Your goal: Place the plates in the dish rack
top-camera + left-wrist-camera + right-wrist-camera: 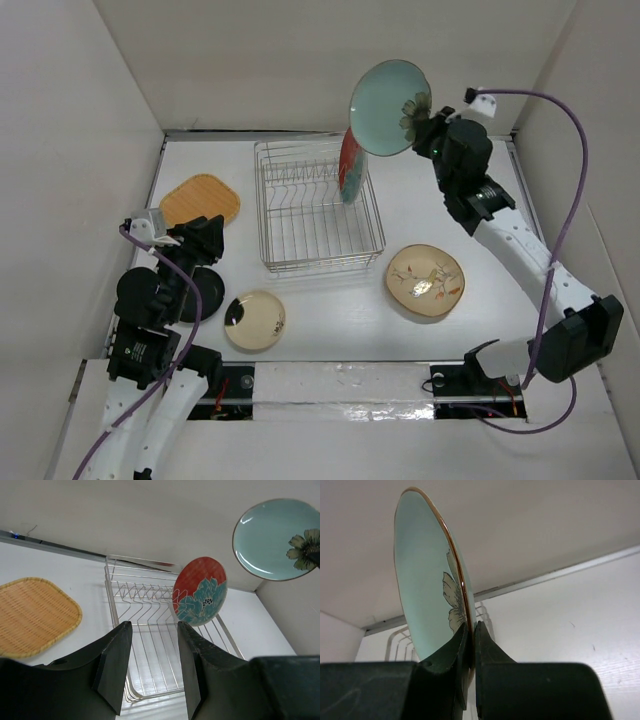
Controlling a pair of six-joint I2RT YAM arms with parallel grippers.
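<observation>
Right gripper [471, 636] pinches rim of teal plate [385, 98].

The dish rack [261, 200] is made of thin silvery metal wire with a bright sheen. The red plate [200, 590] standing in the rack and the teal plate [385, 105] held above its right end are seen to be glazed and glossy, ceramic by the look. A thin gold-coloured line is carried along the teal plate's rim. Left of the rack, the orange plate [200, 200] is marked by a fine woven-looking texture and a matt finish. In front of the rack, the cream plate [425, 280] and the pale yellow plate [254, 320] are smooth and shiny. The jaws are formed of matt black plastic. The white surface [330, 320] is smooth and dull.
</observation>
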